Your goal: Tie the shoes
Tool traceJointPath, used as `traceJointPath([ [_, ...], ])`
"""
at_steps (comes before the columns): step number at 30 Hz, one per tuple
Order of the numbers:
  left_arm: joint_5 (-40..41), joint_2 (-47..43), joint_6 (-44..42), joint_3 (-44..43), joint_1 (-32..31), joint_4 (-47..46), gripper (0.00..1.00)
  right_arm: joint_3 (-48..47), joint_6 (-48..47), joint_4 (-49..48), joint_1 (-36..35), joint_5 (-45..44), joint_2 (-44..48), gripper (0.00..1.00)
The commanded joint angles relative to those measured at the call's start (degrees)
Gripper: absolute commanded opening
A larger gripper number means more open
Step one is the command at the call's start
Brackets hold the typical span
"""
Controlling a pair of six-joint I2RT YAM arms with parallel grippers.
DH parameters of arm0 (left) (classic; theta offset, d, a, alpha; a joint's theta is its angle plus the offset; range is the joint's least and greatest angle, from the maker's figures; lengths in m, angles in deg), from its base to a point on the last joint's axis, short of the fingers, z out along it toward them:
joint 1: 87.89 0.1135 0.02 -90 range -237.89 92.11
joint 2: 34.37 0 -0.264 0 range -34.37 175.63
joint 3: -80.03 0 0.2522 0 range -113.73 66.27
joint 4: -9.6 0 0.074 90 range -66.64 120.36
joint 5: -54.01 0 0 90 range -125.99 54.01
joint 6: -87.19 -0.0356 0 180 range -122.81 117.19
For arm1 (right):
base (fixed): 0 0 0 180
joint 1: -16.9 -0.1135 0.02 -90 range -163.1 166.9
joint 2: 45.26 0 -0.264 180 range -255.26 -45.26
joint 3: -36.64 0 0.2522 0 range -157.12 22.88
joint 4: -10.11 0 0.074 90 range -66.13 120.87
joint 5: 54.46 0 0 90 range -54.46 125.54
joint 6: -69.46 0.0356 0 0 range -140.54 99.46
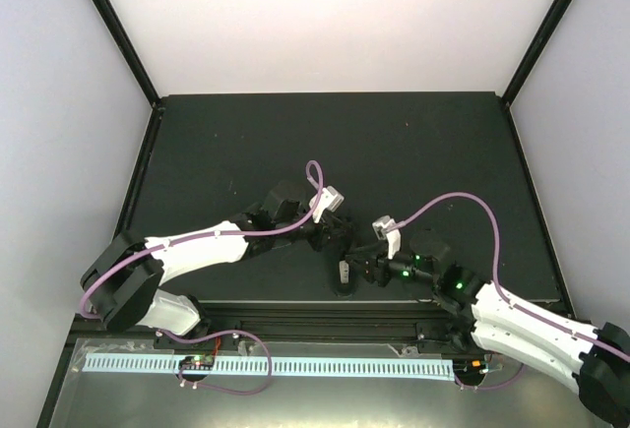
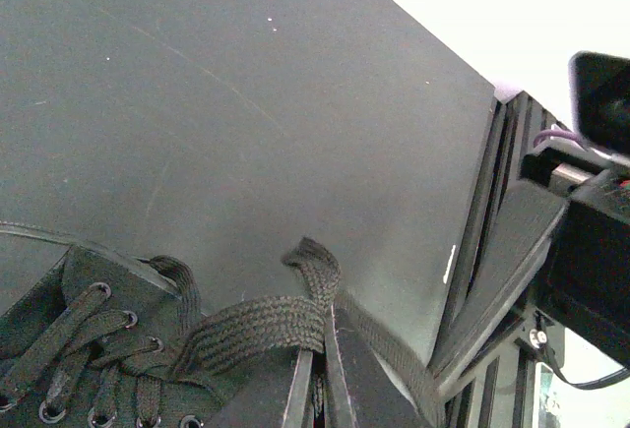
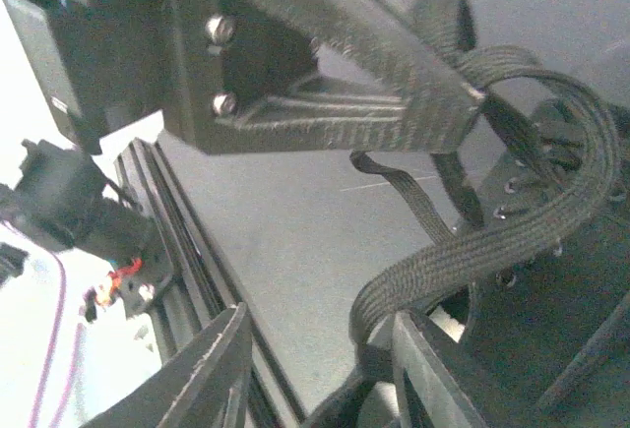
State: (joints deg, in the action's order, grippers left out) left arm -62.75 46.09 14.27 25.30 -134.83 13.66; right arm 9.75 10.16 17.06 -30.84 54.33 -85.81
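The small black shoe (image 1: 343, 273) lies near the table's front edge, its pale insole patch showing. My left gripper (image 1: 333, 233) is just behind it. In the left wrist view this gripper (image 2: 321, 341) is shut on a flat black lace (image 2: 258, 324) that runs from the eyelets of the shoe (image 2: 69, 349) and folds over the fingertips. My right gripper (image 1: 362, 263) is at the shoe's right side. In the right wrist view it (image 3: 320, 322) is open, and a lace loop (image 3: 492, 241) curves over its right finger (image 3: 433, 374). The left gripper (image 3: 325, 84) shows above it, pinching the lace.
The dark mat (image 1: 394, 152) covers the table. A black slotted rail (image 1: 315, 315) runs along the front edge right beside the shoe and also shows in the right wrist view (image 3: 187, 251). White walls enclose the back and sides.
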Motion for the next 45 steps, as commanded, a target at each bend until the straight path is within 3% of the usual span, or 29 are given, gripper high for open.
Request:
traceJointPath([
  [1,0.48,-1.78,-0.67,-1.87,0.34,-0.37,0.01,-0.65,-0.68,-4.67,0.36,5.01,-3.08,0.32],
  [7,0.36,-1.45,-0.6,-2.08,0.31,-0.47,0.02,-0.3,1.24,-5.2,0.3,-0.27,-5.03,0.13],
  [11,0.4,-1.31,-0.74,-2.3,0.36,-0.25,0.02,0.84,3.48,-9.81,0.28,2.11,-7.49,0.02],
  [14,0.33,-1.22,-0.74,-2.57,0.31,-0.24,0.02,1.1,5.47,-14.63,-0.73,4.8,-9.0,0.02],
  [18,0.38,-1.24,-0.61,-2.75,0.36,-0.44,0.01,0.22,6.53,-17.93,-5.19,1.64,-11.51,0.02],
  [25,0.59,-0.94,-0.3,-3.15,0.36,-0.58,0.02,-2.59,9.41,-23.97,-14.22,-2.52,-27.56,0.02],
  [34,0.84,-1.36,-0.51,-3.15,0.44,-0.11,0.01,-6.77,10.41,-19.03,-24.44,-9.83,-32.12,0.02],
  [36,0.84,-1.45,-0.56,-3.15,0.44,-0.06,0.01,-8.01,9.34,-15.66,-25.66,-10.39,-30.67,0.1],
  [40,0.84,-1.48,-0.77,-3.31,0.5,-0.06,0.02,-9.36,7.75,-9.56,-27.27,-9.59,-26.19,0.47],
  [45,0.88,-1.48,-0.93,-3.41,0.6,0.17,0.02,-8.68,6.83,-0.34,-27.31,-10.16,-17.36,0.76],
])
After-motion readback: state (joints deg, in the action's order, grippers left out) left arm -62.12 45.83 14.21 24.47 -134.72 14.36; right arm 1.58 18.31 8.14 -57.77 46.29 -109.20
